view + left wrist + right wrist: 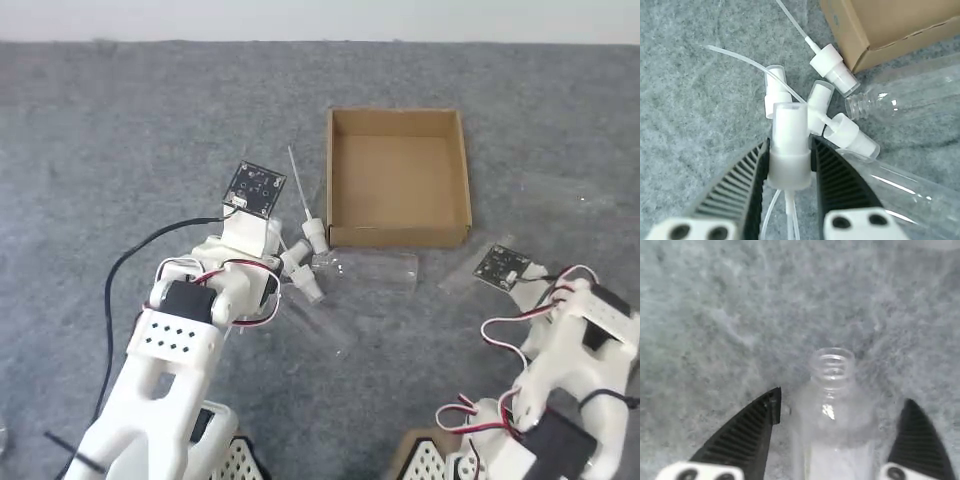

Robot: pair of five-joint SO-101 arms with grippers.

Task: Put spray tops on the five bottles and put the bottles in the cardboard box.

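Note:
My left gripper (789, 146) is shut on a white spray top (790, 122), its dip tube trailing back between the fingers. Just beyond it lie four more spray tops (832, 67) in a loose heap on the grey carpet. An uncapped clear bottle (905, 95) lies beside them near the cardboard box (880, 25). In the high view the left gripper (287, 268) sits by the tops (316, 237), in front of the box (398, 235). My right gripper (842, 399) is open around another clear bottle (832, 390), which lies between its fingers with the threaded neck pointing away.
A second clear bottle (905, 192) lies close to the left gripper, also seen as bottle (322, 322) in the high view. The bottle (375, 268) rests along the box's front wall. The box is open-topped with nothing inside. Grey carpet covers the table.

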